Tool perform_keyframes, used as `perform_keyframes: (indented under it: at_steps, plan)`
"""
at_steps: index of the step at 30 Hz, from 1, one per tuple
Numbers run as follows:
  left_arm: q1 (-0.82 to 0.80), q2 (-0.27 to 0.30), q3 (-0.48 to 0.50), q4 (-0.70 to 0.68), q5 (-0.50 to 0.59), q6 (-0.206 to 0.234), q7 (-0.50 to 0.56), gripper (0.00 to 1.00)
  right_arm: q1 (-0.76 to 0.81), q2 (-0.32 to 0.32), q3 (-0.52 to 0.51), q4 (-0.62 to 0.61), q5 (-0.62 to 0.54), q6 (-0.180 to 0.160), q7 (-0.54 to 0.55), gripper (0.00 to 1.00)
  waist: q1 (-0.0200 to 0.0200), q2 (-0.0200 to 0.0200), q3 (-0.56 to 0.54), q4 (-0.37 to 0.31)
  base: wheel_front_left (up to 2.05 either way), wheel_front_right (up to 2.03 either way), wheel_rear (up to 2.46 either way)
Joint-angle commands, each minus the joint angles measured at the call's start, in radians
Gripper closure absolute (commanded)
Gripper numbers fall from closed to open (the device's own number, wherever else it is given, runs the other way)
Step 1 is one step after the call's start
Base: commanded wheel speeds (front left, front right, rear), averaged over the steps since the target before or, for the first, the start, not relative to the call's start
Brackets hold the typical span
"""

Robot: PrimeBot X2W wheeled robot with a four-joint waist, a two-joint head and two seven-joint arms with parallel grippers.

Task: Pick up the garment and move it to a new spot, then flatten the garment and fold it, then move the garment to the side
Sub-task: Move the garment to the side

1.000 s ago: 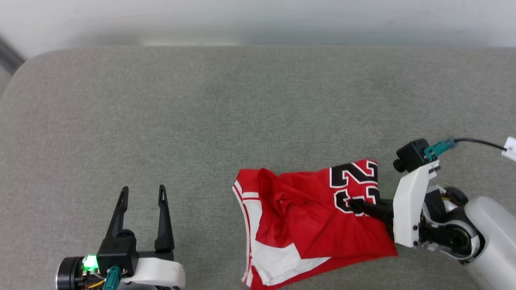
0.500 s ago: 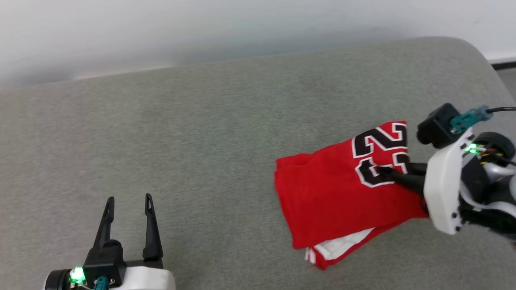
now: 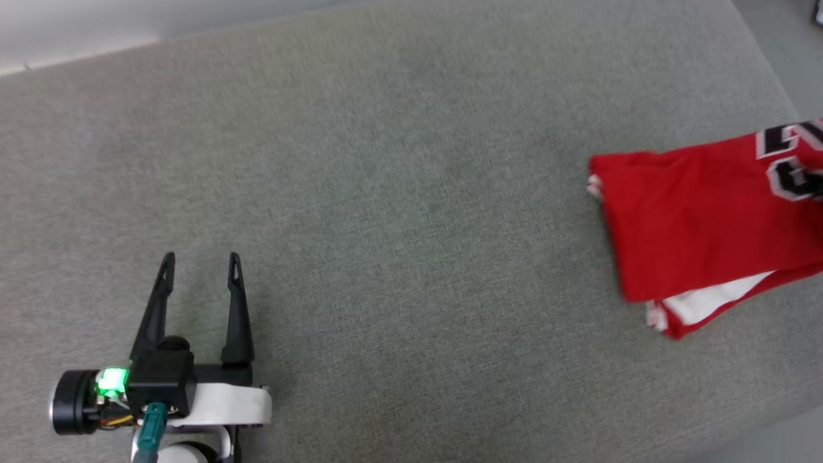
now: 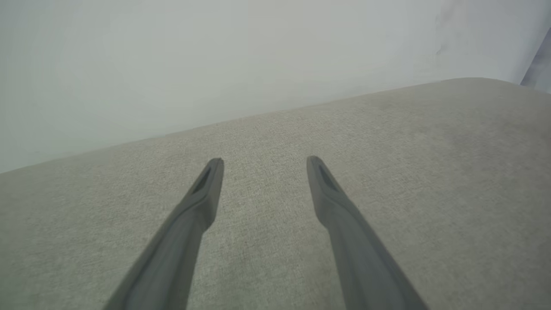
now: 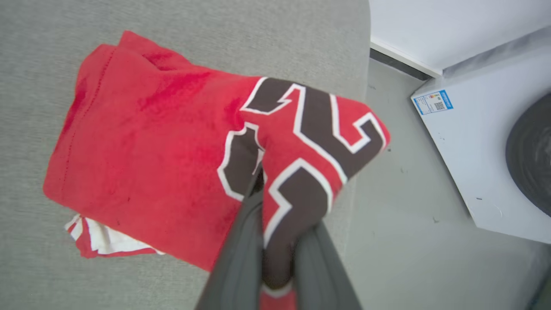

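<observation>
Now right tool (image 5: 271,189) clenched on folded garment (image 3: 701,218) at cushion (image 3: 386,193) edge; left tool (image 3: 201,260) spread, empty.

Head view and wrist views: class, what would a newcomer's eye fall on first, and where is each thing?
The folded red garment with its black, white-edged number stands out at the right end of the grey cushion. The right gripper is shut on its printed corner. The left gripper hangs open at lower left.
</observation>
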Motion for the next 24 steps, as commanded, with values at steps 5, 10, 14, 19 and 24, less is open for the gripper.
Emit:
perform_keyframes:
  at_steps: [5,10,14,19,24]
  plan:
    - [-0.047,0.029,-0.018,-0.032,0.012,0.007,-0.002,0.00,-0.076,0.018,-0.066,0.167,-0.064,-0.001,-0.063,1.00,-0.0001,0.0000,0.128,-0.012,0.00,0.00,0.00]
    - [-0.065,0.047,-0.029,-0.059,0.015,0.013,-0.002,0.00,-0.126,0.037,-0.107,0.301,-0.102,-0.001,-0.113,1.00,-0.0001,0.0000,0.180,-0.004,0.00,0.00,0.00]
    - [-0.075,0.063,-0.037,-0.075,0.012,0.021,-0.002,0.00,-0.155,0.073,-0.121,0.409,-0.146,-0.001,-0.151,1.00,-0.0001,0.0000,0.211,0.001,0.00,0.00,0.00]
    - [-0.077,0.066,-0.049,-0.072,0.003,0.035,-0.002,0.00,-0.176,0.142,-0.156,0.520,-0.156,-0.001,-0.193,0.20,-0.0001,0.0000,0.202,0.007,0.00,0.00,0.00]
    - [-0.056,0.056,-0.060,-0.069,-0.007,0.053,-0.002,0.00,-0.207,0.173,-0.182,0.606,-0.236,-0.001,-0.268,0.00,-0.0001,0.0000,0.144,0.018,0.00,0.00,0.00]
